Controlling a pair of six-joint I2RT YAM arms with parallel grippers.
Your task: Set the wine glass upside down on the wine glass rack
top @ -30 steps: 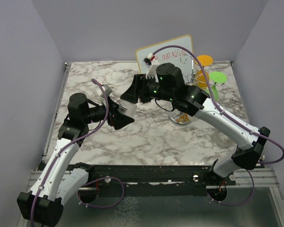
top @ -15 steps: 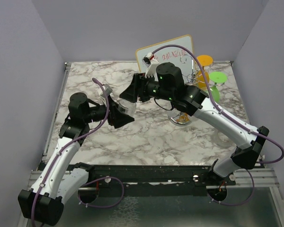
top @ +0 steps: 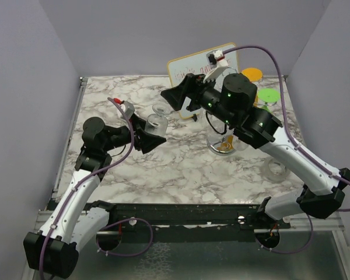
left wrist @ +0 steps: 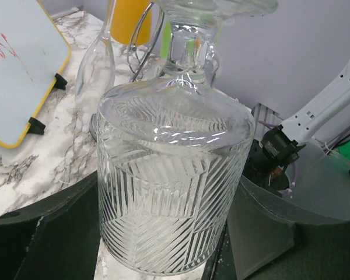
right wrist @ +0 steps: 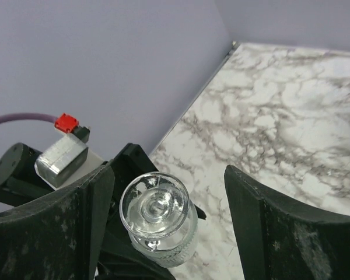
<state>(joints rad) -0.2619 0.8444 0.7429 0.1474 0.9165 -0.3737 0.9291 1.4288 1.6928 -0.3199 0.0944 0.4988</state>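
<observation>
Clear, ribbed glass fills the left wrist view: the wine glass [left wrist: 172, 192] sits between the two dark fingers [left wrist: 52, 233] of the left claw [top: 150, 131]. The fingers are closed against either side of its bowl. The rim faces the claw, and the stem and round foot point away from it.

From above, the glass is held off the marble worktop [top: 181, 169], left of the middle and toward the far edge. It is tilted rather than upright.

The right claw [top: 176, 98] hangs just beyond the glass, toward the far edge. It is spread wide and grips nothing. Its wrist camera looks straight onto the foot of the glass, which shows between its two fingers without touching either.

The wine glass rack [top: 223, 148], a silver wire stand on a shiny round base, stands right of the worktop's middle. The right arm crosses in front of it and hides most of it. The held glass is well apart from the rack and is not on it.

A small whiteboard [top: 189, 69] with a yellow rim and red writing leans at the middle of the far edge, behind the right claw. Orange and green round shapes show near the far right corner. It is not possible to tell what they belong to.
</observation>
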